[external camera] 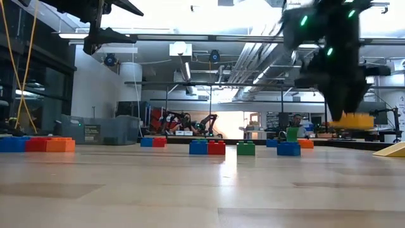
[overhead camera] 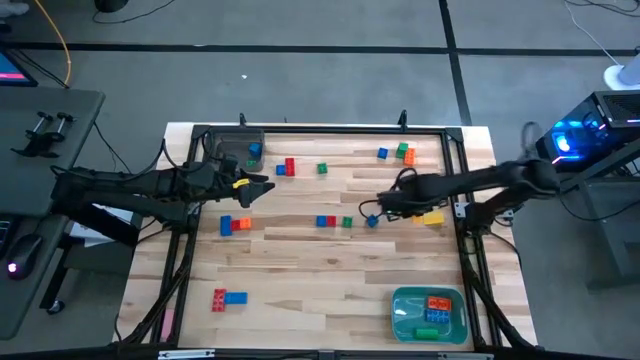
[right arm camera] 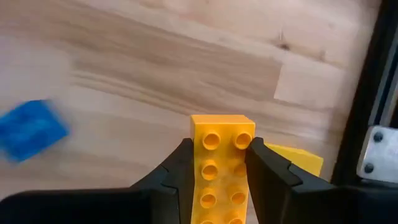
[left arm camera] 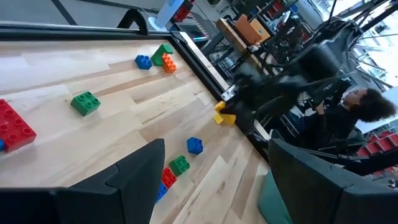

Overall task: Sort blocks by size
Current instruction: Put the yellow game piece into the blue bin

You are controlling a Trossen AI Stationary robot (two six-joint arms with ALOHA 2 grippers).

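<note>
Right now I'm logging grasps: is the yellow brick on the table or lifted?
Lifted: the right gripper clamps the yellow brick, which hangs above the table in the low view.

Bright ceiling lights glare across the low view, washing the tabletop (external camera: 190,190) pale. My right arm smears there with motion blur, and a blue block (right arm camera: 31,129) blurs beside my wrist camera.

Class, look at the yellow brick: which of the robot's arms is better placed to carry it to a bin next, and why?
Right. The right hand already grips the yellow brick between its fingers; the left hand hangs open across the table.
</note>
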